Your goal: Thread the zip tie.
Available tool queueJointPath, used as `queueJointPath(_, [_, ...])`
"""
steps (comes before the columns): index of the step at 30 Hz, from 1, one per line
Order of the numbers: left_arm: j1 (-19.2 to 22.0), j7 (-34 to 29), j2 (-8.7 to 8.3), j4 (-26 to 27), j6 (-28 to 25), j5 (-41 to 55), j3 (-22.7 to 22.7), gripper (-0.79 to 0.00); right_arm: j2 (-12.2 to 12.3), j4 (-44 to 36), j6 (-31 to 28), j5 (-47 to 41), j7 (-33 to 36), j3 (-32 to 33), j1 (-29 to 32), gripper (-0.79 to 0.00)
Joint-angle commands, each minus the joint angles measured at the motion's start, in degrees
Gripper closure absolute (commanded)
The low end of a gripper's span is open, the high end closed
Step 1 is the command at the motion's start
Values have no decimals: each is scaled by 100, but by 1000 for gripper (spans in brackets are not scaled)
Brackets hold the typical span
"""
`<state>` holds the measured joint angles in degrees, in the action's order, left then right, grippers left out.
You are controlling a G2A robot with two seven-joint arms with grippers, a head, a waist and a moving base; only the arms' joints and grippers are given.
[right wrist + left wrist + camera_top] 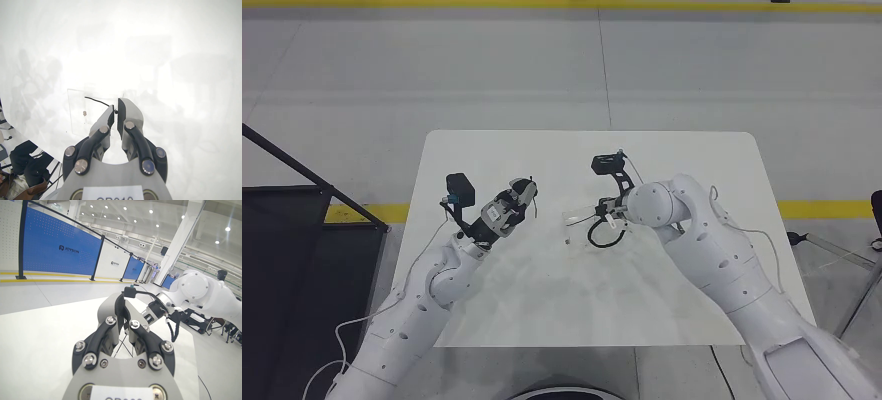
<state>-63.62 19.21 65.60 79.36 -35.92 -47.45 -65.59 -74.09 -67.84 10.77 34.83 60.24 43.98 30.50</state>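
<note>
A thin black zip tie [96,100] is held in the air with its tail above a small clear plate [77,117] on the white table. My right gripper [115,106] is shut on the zip tie's head, high over the plate's edge. In the top view this gripper [602,212] sits at the table's middle, the zip tie [578,215] pointing toward the left arm. My left gripper [526,191] hovers a short way off, tilted up, apart from the zip tie. Its pads [119,308] are pressed together, and I see a thin black strand held between them. Thin black strands show behind the pads, near the palm.
The white table [692,290] is bare around the plate. A black sleeved cable [600,238] loops from the right wrist beside the plate. The right arm [191,289] stands just beyond the left gripper. Blue fence panels [56,249] line the floor past the table's far edge.
</note>
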Motion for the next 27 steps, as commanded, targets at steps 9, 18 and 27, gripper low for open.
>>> queueJointPath(9, [0,0,0,0,0,0,0,0,-4,-75,-30,23,-31,147,69,0])
queueJointPath(18, [-44,-72,11,76,219,-50,-11,0,188,-910,5,13,-310,795,678,0])
queueJointPath(27, [-35,294,103,24,1018,-916,149,0,473,-2421,81,133,-520,1717,1866,0])
